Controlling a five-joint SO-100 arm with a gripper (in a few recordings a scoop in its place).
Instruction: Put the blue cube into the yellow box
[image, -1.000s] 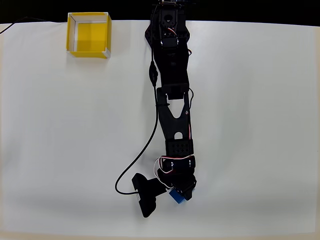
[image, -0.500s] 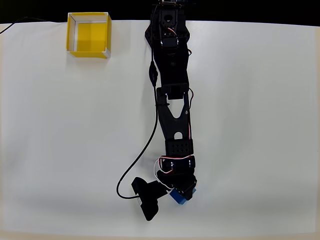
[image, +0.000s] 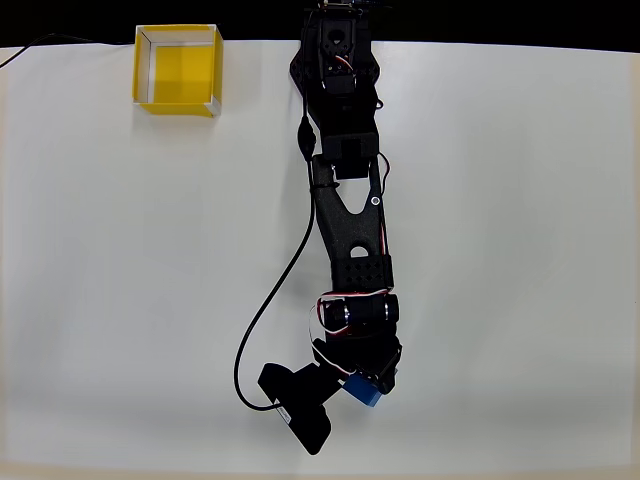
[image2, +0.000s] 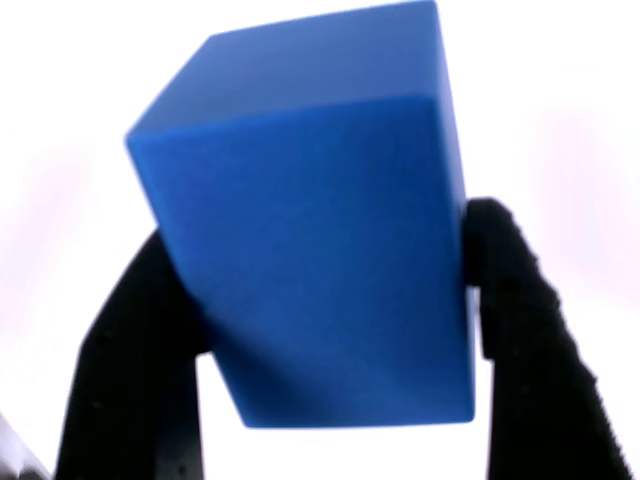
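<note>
While the yellow box (image: 177, 70) sits empty at the far corner of the table (image: 520, 200), we have the blue cube (image2: 310, 220) clamped between our gripper (image2: 330, 330) fingers. We judge the grasp done; carrying and dropping remain.

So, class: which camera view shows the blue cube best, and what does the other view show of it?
The wrist view: the blue cube dominates the picture, two faces and its edges plain, with a black finger pressed on each side. In the overhead view only a small blue corner peeks out beneath the hand.
</note>
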